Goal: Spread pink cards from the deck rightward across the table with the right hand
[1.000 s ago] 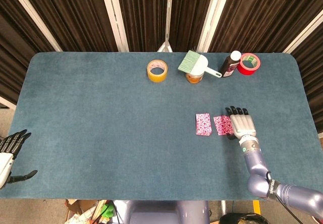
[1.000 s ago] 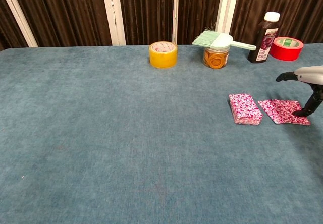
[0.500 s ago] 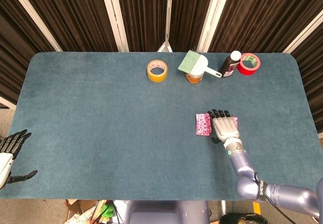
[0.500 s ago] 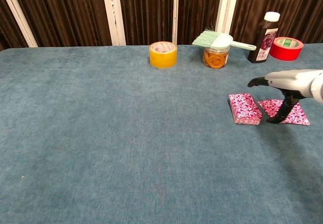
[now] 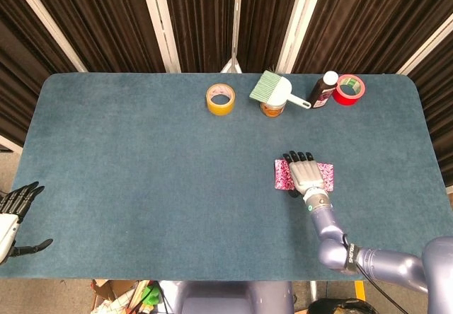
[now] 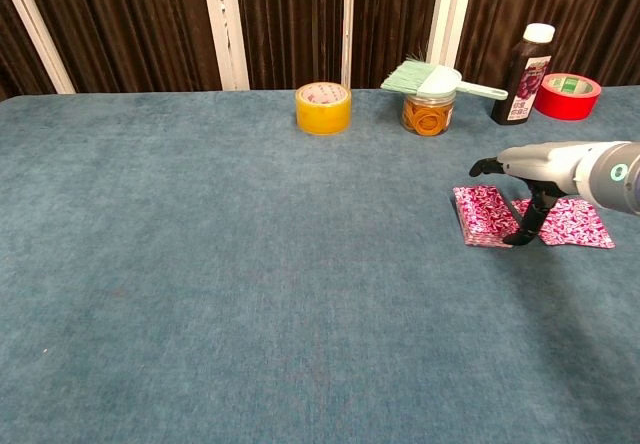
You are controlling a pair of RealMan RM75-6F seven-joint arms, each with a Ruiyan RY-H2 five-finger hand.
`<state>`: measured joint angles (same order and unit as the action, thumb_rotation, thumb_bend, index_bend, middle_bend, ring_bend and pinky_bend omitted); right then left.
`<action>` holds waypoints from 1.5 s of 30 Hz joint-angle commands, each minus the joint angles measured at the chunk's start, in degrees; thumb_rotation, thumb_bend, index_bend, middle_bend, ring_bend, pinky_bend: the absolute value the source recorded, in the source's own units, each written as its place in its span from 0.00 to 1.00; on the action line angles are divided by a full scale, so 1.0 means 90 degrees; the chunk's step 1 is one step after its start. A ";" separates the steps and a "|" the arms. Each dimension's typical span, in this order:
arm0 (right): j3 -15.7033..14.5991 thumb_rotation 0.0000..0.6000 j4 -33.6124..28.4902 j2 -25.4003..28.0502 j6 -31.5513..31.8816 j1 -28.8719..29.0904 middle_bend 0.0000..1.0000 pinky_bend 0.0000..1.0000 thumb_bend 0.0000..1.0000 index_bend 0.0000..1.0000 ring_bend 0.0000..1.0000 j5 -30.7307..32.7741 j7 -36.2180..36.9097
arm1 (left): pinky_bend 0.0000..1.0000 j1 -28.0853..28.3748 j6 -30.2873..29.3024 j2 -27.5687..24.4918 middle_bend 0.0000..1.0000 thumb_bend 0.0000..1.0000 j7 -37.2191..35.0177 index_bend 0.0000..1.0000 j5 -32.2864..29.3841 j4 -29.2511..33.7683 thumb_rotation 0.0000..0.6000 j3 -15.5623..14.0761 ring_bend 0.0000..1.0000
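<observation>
Hidden and cut-off parts

In the head view the right hand [image 5: 306, 175] covered much of the deck [image 5: 283, 175] and the spread card [image 5: 326, 175]; the left hand [image 5: 14, 216] was cut by the frame edge, its hold unclear.

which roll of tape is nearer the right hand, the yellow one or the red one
The red tape roll, at the table's far right beside the dark bottle. The yellow tape roll sits further left, farther from the right hand.
</observation>
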<state>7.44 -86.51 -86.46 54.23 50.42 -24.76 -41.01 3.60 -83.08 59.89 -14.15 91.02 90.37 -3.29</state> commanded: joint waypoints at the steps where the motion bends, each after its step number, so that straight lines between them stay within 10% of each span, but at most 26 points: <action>1: -0.0017 1.00 0.0029 -0.0034 -0.0013 0.0034 0.00 0.00 0.30 0.00 0.00 0.0043 -0.0029 | 0.00 0.0000 0.0003 -0.0001 0.00 0.00 -0.0003 0.00 0.0003 0.0000 1.00 -0.0005 0.00; 19: -0.0082 1.00 0.0235 -0.0174 -0.0060 0.0136 0.00 0.00 0.30 0.01 0.00 0.0272 -0.0058 | 0.00 -0.0002 -0.0004 -0.0003 0.00 0.00 -0.0015 0.00 0.0000 -0.0002 1.00 -0.0008 0.00; 30: -0.0030 1.00 0.0315 -0.0300 -0.0008 0.0113 0.12 0.00 0.30 0.50 0.00 -0.0077 0.0171 | 0.00 0.0010 0.0012 -0.0004 0.00 0.00 -0.0029 0.00 -0.0009 0.0003 1.00 -0.0005 0.00; 45: 0.0077 1.00 -0.0172 0.0046 0.0318 -0.0037 0.19 0.00 0.30 0.58 0.00 -0.0486 0.0416 | 0.00 0.0006 -0.0007 0.0002 0.00 0.00 -0.0020 0.00 -0.0015 -0.0007 1.00 0.0003 0.00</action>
<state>7.89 -87.10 -86.90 56.20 50.38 -28.51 -37.45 3.66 -83.13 59.90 -14.37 90.89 90.32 -3.27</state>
